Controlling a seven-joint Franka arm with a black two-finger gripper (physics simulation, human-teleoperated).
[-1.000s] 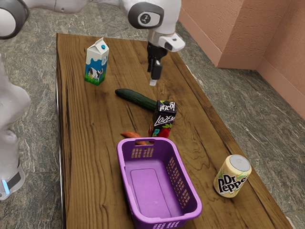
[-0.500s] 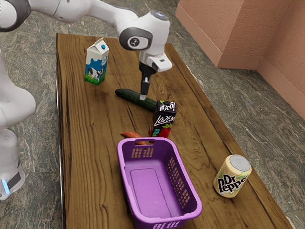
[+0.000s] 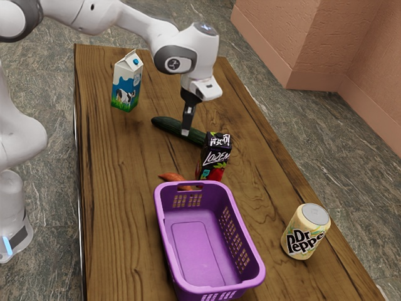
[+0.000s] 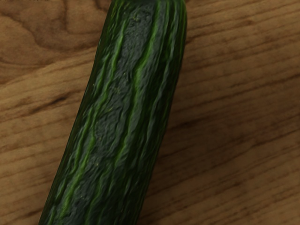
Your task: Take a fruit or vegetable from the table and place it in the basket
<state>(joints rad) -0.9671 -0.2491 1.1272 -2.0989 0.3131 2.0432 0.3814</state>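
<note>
My gripper [image 3: 186,131] points down at the middle of the dark green cucumber [image 3: 169,125], its tip overlapping the cucumber in the exterior view; whether they touch I cannot tell. In the wrist view the cucumber [image 4: 122,112] lies close under the hand, running lengthwise across the wood. An orange carrot [image 3: 174,180] rests on the table, partly hidden by the purple basket [image 3: 255,256]. The basket stands upright with nothing visible inside it.
A black juice carton [image 3: 215,157] stands at the cucumber's end, between it and the basket. The milk carton [image 3: 127,84] is toward the exterior view's upper left. A soda can [image 3: 305,232] stands on the wooden table [image 3: 119,207], to the exterior view's right of the basket.
My gripper has come down from above the table's far part to the cucumber, moving toward the exterior view's left and nearer the basket. The cucumber, cartons, can and basket have stayed put.
</note>
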